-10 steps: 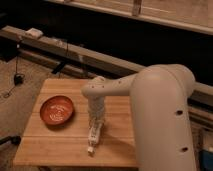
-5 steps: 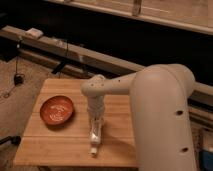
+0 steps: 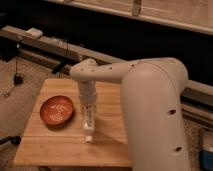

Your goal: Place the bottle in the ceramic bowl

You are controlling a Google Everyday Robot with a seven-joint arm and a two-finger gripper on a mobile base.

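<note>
— One bottle (image 3: 89, 122) in view, slim and white with a darker band of label. Where is it?

— Over the middle of the wooden bench (image 3: 55, 145). Its long axis runs toward the near edge, with the narrow white cap (image 3: 88, 138) at the near end. It hangs above the wood.

— And the gripper?

— The gripper (image 3: 89, 109) points down, directly over the bottle's far end, and meets it there. The jaws are closed on it, and they blend into the bottle's pale body.

— The ceramic bowl?

— The ceramic bowl (image 3: 57, 110) stands upright on the bench, toward the left of the view. It is near the bottle but clearly apart from it. It is shallow, round and orange-red, with faint pale swirls inside.

— What carries the gripper?

— A bulky white arm (image 3: 150, 100) that fills the right side of the view. It rises as a thick column, reaches across to a rounded joint above the bench, then drops to the gripper.

— And around the bench?

— Speckled floor (image 3: 20, 100) on the left, with a dark cable (image 3: 18, 65) trailing over it. Behind the bench runs a long rail (image 3: 55, 46) with a small pale box (image 3: 34, 33) resting on it. At the lower right edge there is something blue (image 3: 207, 155), cut off too much to name.
</note>
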